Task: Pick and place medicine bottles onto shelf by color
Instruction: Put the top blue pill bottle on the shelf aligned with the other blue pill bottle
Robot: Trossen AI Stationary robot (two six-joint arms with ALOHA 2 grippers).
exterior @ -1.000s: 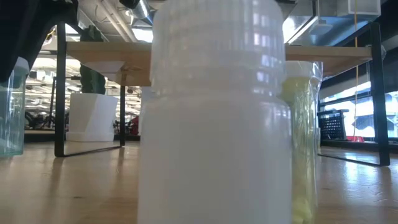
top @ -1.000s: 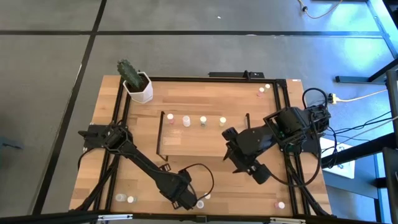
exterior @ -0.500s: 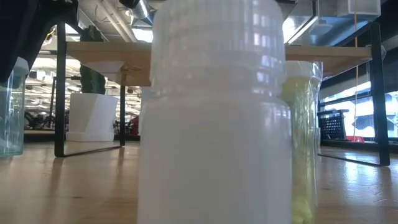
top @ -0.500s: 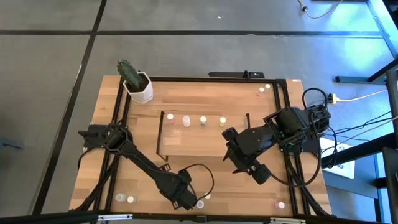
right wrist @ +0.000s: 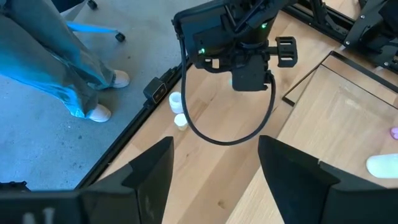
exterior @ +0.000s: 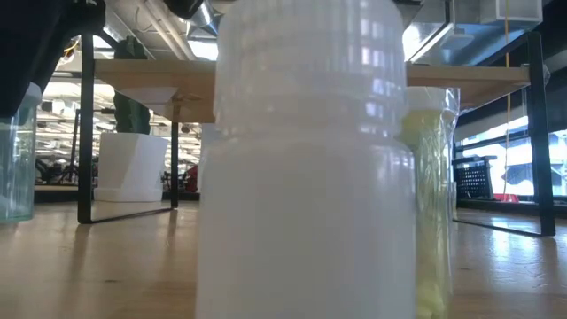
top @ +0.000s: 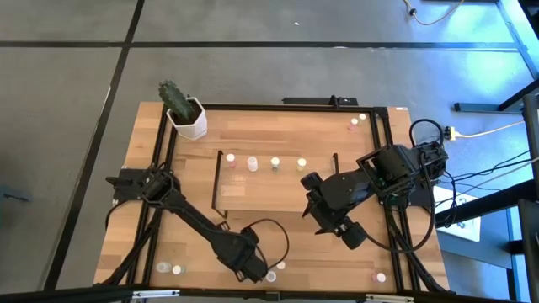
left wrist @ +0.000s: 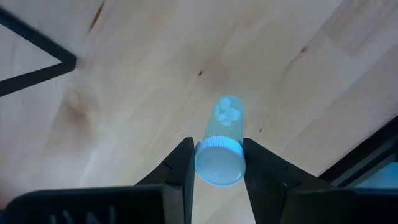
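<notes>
My left gripper (top: 253,271) points down at the table's near edge, shut on a clear medicine bottle (left wrist: 222,127) with a pale cap and white tablets. Another white bottle (exterior: 301,177) fills the low view, with a yellowish one (exterior: 431,204) behind it. Both stand on their bases beside that gripper. The shelf (top: 274,192) stands mid-table with several bottles (top: 252,162) in a row along its far edge. My right gripper (right wrist: 214,180) hangs open, high over the table right of the shelf, holding nothing. My left gripper pinches the clear bottle's cap (left wrist: 203,163) between its two fingers, one on each side. The fingers (left wrist: 180,171) come from above, pointing down. The bottle stands upright below them. Whether its bottom rests on the table, I cannot tell.
A white pot with a cactus (top: 189,119) stands at the far left corner. Loose bottles stand at the near left (top: 170,269), the near right (top: 381,277) and the far right corner (top: 357,121). A person's legs (right wrist: 62,68) show beyond the table's near edge.
My left gripper has turned a little about the line it points along, keeping its place and its hold on the bottle. The right arm has kept still.
</notes>
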